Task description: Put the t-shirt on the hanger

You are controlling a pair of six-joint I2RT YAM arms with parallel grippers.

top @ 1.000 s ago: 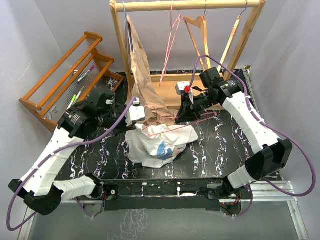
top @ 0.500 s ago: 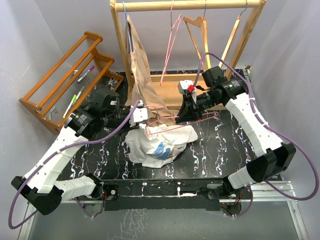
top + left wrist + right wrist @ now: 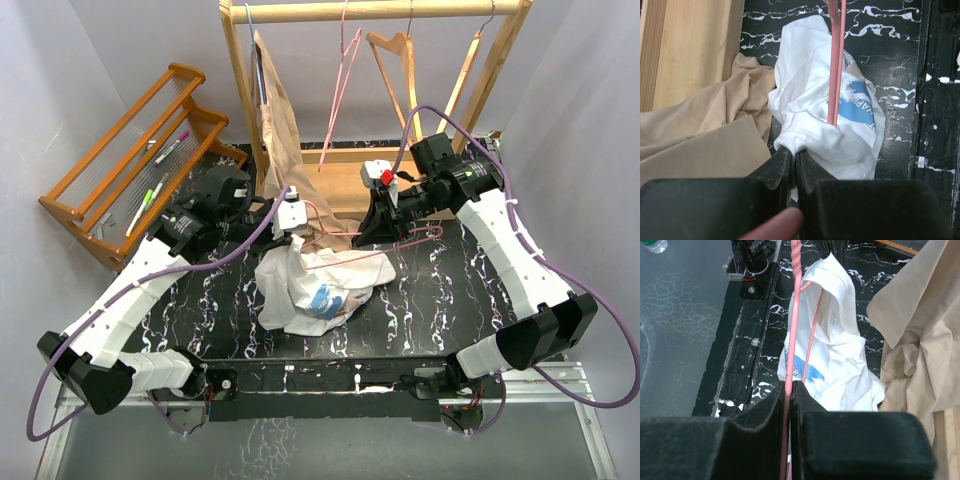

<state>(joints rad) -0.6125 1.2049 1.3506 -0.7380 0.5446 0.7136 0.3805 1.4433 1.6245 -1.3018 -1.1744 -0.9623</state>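
Over black tabletop (image 3: 430,290), left fingers (image 3: 775,170) pinch the t-shirt (image 3: 320,285), right fingers (image 3: 765,410) clamp the hanger (image 3: 795,300), beige garment (image 3: 283,140) beside.

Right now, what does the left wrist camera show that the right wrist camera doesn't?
Only the left wrist view shows up close the left jaws shut on a white fold of the t-shirt, and a light wooden board at the upper left. Only the right wrist view shows the right jaws shut on the pink hanger, and a black mount with cables at the top. Both show the shirt's blue print, the hanger's wire reaching the shirt, the beige garment and the black marbled table.
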